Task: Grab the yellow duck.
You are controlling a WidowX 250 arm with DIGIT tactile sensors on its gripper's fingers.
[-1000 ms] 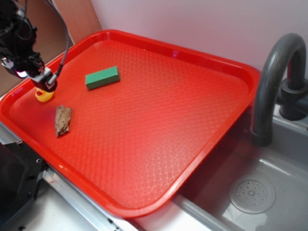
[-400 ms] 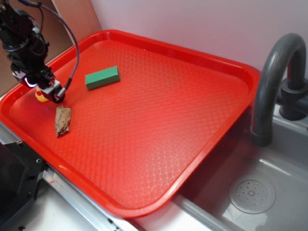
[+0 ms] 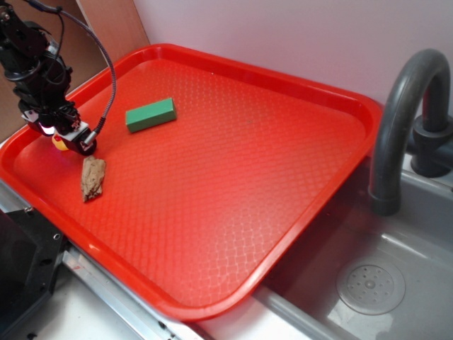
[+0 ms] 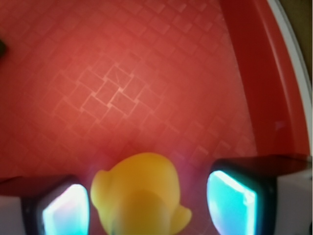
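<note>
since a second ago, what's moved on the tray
The gripper has come down over the yellow duck, so its jaws now stand either side of it, not visibly closed on it. The duck, green block and brown lump stayed put on the red tray.

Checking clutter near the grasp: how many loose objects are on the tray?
3. The duck sits between the gripper fingers near the tray's left edge; the brown lump lies just in front of it; the green block lies farther back. None looks hidden.
</note>
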